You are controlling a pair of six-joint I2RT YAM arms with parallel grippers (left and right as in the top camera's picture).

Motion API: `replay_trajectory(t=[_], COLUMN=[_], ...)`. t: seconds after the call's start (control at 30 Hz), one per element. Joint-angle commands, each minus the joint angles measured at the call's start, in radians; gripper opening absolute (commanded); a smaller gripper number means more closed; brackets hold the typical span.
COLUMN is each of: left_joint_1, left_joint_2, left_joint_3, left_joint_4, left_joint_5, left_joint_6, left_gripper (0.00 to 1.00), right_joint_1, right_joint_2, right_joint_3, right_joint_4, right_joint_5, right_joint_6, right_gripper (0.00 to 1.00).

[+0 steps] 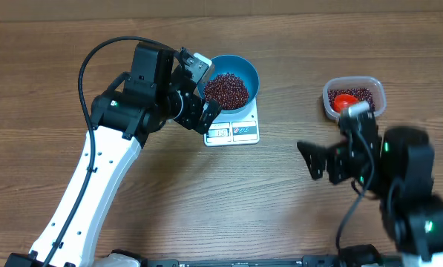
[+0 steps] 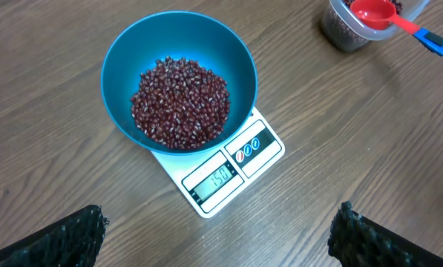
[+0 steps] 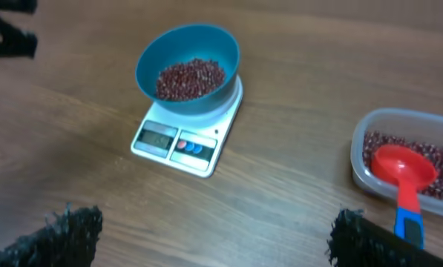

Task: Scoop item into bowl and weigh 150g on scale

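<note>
Beans (image 2: 180, 104) in blue bowl (image 2: 126, 53), white scale (image 2: 268, 152) reading 150

I take the scale (image 1: 232, 131) as the reference; it rests on the bench (image 1: 280, 200). The bowl (image 1: 252, 74) sits on the scale, behind its display edge, and the beans (image 1: 226, 90) lie in the bowl. Well to the right of the scale stands a tub (image 1: 326, 96) with a scoop (image 1: 345, 101) in it. The left tool (image 2: 217, 237) hangs just left of the scale. The right tool (image 3: 214, 233) hangs to the scale's right, in front of the tub.
</note>
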Motion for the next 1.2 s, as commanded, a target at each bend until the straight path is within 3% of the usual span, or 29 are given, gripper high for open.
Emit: replay_trajectory(t=[0.0, 0.53, 0.7, 1.17], left_joint_1=[-0.002, -0.002, -0.002, -0.002], left_joint_2=[-0.023, -0.023, -0.023, -0.023], left_joint_3=[0.015, 0.015, 0.015, 0.015], left_joint_4=[0.001, 0.001, 0.001, 0.001], left_joint_5=[0.015, 0.015, 0.015, 0.015], left_joint_6=[0.019, 0.019, 0.019, 0.019], left_gripper=[1.00, 1.00, 1.00, 1.00], right_joint_1=[0.000, 0.000, 0.000, 0.000], right_joint_2=[-0.125, -0.603, -0.729, -0.731], right_joint_3=[-0.146, -0.737, -0.880, -0.875], right_joint_4=[0.067, 0.713, 0.839, 0.753], right_joint_5=[0.010, -0.062, -0.028, 0.039], right_joint_6=[-0.006, 0.005, 0.005, 0.008], right_gripper=[1.00, 1.00, 1.00, 1.00])
